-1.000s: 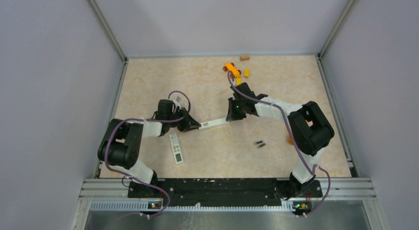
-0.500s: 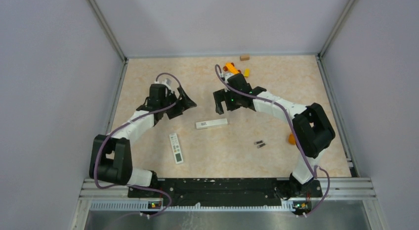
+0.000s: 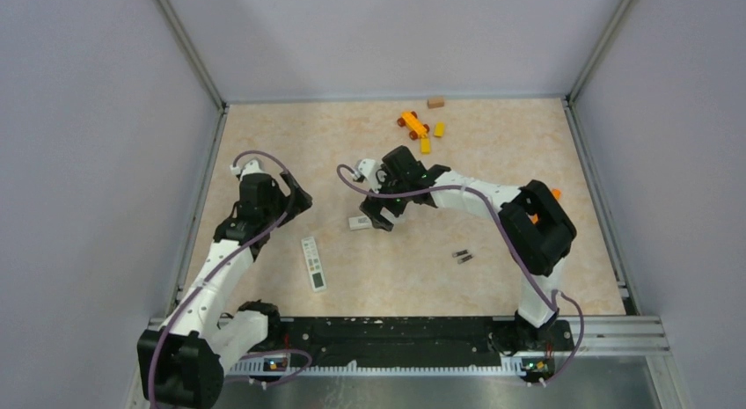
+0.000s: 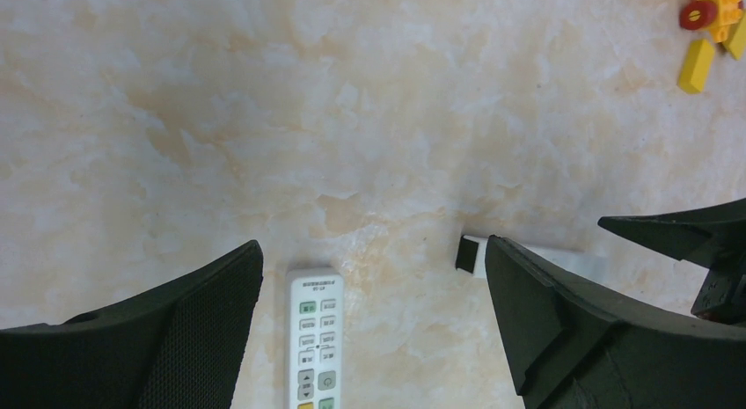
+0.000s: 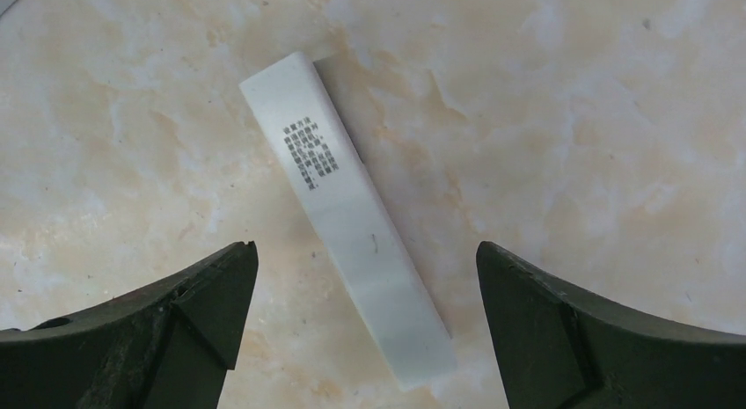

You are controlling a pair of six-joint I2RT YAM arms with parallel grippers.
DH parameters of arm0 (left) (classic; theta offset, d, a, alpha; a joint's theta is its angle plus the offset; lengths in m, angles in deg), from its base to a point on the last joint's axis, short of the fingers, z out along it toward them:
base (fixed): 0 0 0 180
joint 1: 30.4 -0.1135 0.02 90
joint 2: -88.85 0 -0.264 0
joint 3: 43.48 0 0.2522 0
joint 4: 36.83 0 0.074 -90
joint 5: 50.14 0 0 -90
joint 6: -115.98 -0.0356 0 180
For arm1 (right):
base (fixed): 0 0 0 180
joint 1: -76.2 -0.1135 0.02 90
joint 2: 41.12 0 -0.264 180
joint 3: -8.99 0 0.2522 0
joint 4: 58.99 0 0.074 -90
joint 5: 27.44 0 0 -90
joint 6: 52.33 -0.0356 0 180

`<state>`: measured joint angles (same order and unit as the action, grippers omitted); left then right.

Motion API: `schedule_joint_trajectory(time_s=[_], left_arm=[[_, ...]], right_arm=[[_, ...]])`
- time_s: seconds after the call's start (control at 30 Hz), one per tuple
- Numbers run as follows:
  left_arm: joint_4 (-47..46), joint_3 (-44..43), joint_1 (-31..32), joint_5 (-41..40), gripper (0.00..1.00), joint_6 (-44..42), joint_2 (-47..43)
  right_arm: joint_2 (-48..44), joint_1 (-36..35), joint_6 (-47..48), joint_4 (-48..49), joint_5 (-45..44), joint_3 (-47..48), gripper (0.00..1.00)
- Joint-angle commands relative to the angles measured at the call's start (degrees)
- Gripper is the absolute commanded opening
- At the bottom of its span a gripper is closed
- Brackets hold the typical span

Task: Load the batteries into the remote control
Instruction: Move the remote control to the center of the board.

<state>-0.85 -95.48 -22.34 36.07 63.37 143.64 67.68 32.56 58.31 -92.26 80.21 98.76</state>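
The remote control (image 5: 352,207) is a slim white bar with a block of small print, lying flat on the table. In the top view my right gripper (image 3: 380,217) hangs open over it and only its left end (image 3: 359,222) shows. The right wrist view has the bar running between the spread fingers of the right gripper (image 5: 365,248), untouched. My left gripper (image 3: 286,207) is open further left, holding nothing. In its wrist view the left gripper (image 4: 371,251) frames a remote with buttons, with the bar's dark end (image 4: 469,251) by the right finger. Two batteries (image 3: 461,255) lie together to the right.
A second white remote with buttons (image 3: 313,263) lies near the left gripper and shows between its fingers (image 4: 315,339). Yellow and orange toy bricks (image 3: 418,126) and a wooden block (image 3: 435,102) sit at the back. Walls enclose the table on three sides.
Both grippers opened and let go of the white bar, which now rests on the table. The left arm drew back to the left. The right gripper swung left and now hangs over the bar.
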Motion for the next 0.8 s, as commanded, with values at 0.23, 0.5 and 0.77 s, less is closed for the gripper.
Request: schedule_joint_trajectory(time_s=[0.23,0.5,0.77], left_arm=[[4.2,3.1,-3.9,5.6,0.99,1.6,1.8],[4.0,5.2,-4.2,8.1,0.99,1.9,1.9],[4.9,5.8,-4.3,8.3,0.99,1.2,3.8]], right_arm=[[8.8,0.0,7.9,-5.1,7.5,11.2,0.90],[8.5,-1.1,8.5,-2.7,4.5,8.4,0.85],[6.5,-1.4,6.0,3.5,-2.0,4.7,0.49]])
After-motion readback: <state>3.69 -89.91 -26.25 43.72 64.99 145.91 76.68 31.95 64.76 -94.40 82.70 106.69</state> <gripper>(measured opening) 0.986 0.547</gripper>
